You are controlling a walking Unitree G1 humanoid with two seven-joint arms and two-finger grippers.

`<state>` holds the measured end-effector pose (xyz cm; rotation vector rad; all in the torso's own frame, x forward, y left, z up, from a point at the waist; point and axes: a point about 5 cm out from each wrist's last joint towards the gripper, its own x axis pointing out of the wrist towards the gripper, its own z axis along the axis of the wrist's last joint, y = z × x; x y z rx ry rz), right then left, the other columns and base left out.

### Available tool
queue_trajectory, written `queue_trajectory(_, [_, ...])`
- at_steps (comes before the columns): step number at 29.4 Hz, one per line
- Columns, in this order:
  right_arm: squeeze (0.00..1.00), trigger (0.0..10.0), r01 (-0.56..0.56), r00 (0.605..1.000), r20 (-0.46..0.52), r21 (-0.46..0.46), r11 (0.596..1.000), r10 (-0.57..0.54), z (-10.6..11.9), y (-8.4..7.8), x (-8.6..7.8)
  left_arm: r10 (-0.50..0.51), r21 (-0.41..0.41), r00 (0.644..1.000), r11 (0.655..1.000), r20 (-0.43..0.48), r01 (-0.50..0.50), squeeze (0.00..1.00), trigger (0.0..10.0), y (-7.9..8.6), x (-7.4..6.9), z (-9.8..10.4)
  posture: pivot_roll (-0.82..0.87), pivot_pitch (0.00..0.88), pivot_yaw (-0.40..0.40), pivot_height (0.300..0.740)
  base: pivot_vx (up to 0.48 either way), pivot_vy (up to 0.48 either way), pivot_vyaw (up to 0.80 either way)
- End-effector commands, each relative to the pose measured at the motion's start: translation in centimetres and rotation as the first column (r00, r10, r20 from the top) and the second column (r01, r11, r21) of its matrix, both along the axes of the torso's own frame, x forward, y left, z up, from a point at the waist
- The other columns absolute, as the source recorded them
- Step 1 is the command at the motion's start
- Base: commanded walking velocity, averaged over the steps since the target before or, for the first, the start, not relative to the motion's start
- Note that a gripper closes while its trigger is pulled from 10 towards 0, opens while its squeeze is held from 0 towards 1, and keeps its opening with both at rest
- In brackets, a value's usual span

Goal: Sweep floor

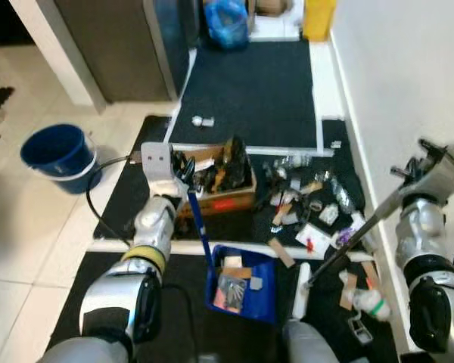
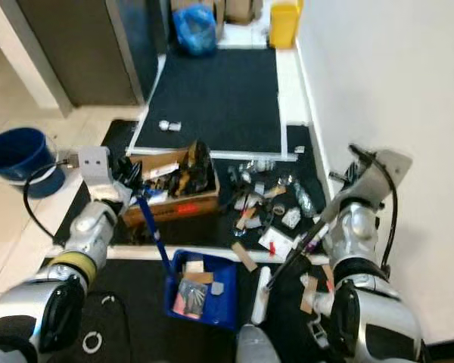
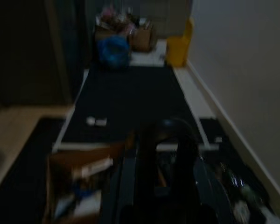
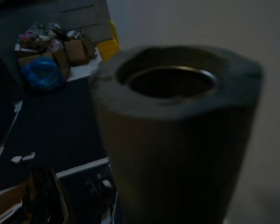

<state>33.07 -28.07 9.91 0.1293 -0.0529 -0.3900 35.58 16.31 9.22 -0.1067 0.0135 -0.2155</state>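
Litter (image 1: pixel 310 204) strewn over black mat (image 1: pixel 257 83) near wall. Blue dustpan (image 1: pixel 242 283) flat on mat just short of it, holding scraps; handle clamped in left end effector (image 1: pixel 183 175). Broom pole (image 1: pixel 356 234) slanting down, gripped by right end effector (image 1: pixel 420 162). Cardboard box (image 1: pixel 219 189) beside litter; blue bucket (image 1: pixel 57 155) well apart.

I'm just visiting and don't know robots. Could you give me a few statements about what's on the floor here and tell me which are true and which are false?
1. The dustpan is red. False: it is blue, with scraps already in it.
2. A blue bucket stands on the pale tiles to the robot's left. True.
3. The cardboard box is empty. False: it is stuffed with junk.
4. Litter lies scattered on the dark mat near the wall. True.
5. A yellow bin stands at the far end. True.
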Motion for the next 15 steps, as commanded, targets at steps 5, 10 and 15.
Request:
queue_trajectory(5, [0.0, 10.0, -0.012, 1.0, 0.025, -0.003, 1.0, 0.012, 0.47, 0.46, 0.37, 0.007, -0.025, 1.0, 1.0, -0.013, -0.007, 0.0, 10.0, 0.14, -0.41, -0.6, 0.04, 0.0, 0.028, 0.74, 0.48, 0.0, 0.0])
queue_trajectory(10, [0.0, 10.0, -0.014, 1.0, 0.022, 0.001, 1.0, 0.014, 0.24, 0.58, 0.27, -0.011, -0.03, 1.0, 0.999, -0.019, 0.01, 0.0, 10.0, -0.17, -0.59, -0.88, 0.04, 0.0, 0.028, 0.74, 0.0, 0.0, 0.0])
queue_trajectory(15, [0.0, 10.0, -0.018, 1.0, 0.021, 0.0, 1.0, 0.018, 0.17, 0.72, 0.27, -0.056, -0.03, 0.998, 0.998, -0.018, 0.055, 0.0, 10.0, -0.62, -0.82, -1.1, 0.04, 0.0, 0.028, 0.74, 0.099, -0.413, 0.0])
